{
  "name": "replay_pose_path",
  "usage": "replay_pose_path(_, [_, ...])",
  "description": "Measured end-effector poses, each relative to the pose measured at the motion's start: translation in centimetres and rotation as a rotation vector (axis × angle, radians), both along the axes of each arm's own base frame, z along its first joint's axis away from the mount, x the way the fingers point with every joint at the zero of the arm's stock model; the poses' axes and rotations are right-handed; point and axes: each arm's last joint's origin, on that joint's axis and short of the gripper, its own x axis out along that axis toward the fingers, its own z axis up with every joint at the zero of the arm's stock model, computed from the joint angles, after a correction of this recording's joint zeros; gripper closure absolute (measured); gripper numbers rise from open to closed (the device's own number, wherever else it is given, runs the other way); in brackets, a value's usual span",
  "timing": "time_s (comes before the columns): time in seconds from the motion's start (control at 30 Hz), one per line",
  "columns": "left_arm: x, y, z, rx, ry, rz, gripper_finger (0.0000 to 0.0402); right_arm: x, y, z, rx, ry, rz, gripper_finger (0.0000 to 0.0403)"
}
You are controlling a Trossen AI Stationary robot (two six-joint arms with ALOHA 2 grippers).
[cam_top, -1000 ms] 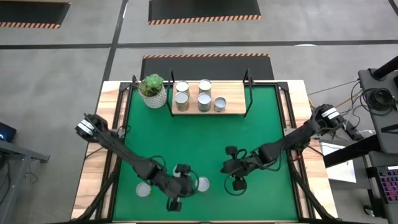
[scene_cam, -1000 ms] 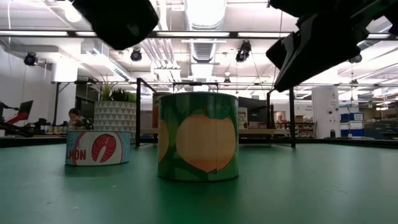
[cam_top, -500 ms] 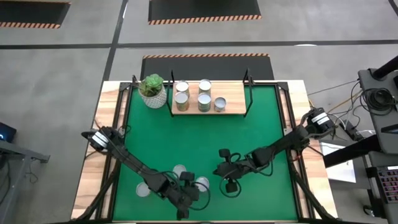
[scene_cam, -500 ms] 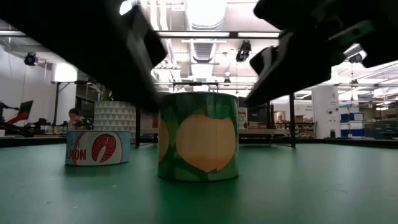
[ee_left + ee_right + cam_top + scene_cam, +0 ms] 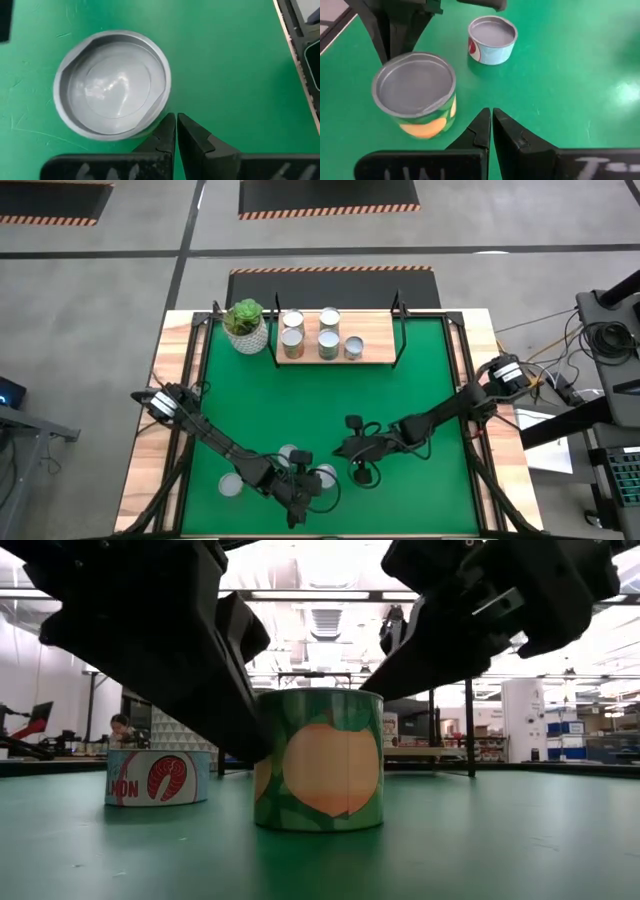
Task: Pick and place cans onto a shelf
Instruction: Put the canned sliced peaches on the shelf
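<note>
hidden: peach can (image 5: 318, 760) left edge behind dark arm (image 5: 160, 630) | plant pot (image 5: 170, 730) mostly covered | cut off: both arms at top edge

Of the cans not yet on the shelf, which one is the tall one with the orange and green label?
It is the tall can nearest the right gripper. The short can beyond it has a white label with a red picture.

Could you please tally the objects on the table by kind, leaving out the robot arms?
Cans on the shelf: 5
Cans on the green mat: 3
Potted plant: 1
Shelf: 1
Total: 10 things, 8 of them cans
</note>
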Motion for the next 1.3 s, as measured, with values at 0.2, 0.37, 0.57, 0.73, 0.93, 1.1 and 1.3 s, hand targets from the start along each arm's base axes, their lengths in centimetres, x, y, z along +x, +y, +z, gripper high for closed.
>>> replay_pose_path(0.2, [0.1, 0.1, 0.0, 0.003, -0.001, 0.005, 0.0402, 0.6, 0.2, -1.2, -0.007, -0.019, 0.011, 0.0394])
replay_pose_path(0.37, [0.1, 0.3, 0.0, 0.053, -0.016, 0.017, 0.0402, 0.6, 0.5, -1.5, 0.022, -0.007, 0.059, 0.0394])
replay_pose_path(0.57, [-0.1, 0.9, 0.2, 0.084, 0.007, 0.011, 0.0402, 0.3, 0.7, -1.6, 0.073, 0.043, 0.117, 0.0394])
replay_pose_path(0.73, [-0.4, 1.6, 0.4, 0.191, 0.010, 0.069, 0.0402, -0.2, 0.6, -1.7, 0.076, 0.107, 0.101, 0.0394])
replay_pose_path(0.93, [0.0, 3.2, 0.7, 0.320, -0.037, 0.195, 0.0402, -0.9, 1.0, -1.5, 0.086, 0.159, 0.118, 0.0394])
replay_pose_path(1.1, [-0.2, 4.5, 0.4, 0.362, 0.019, 0.259, 0.0402, -1.5, 1.2, -1.5, 0.096, 0.223, 0.101, 0.0394])
replay_pose_path(1.3, [-0.9, 4.1, 0.2, 0.346, 0.072, 0.241, 0.0402, -2.0, 0.9, -1.2, 0.070, 0.260, 0.063, 0.0394])
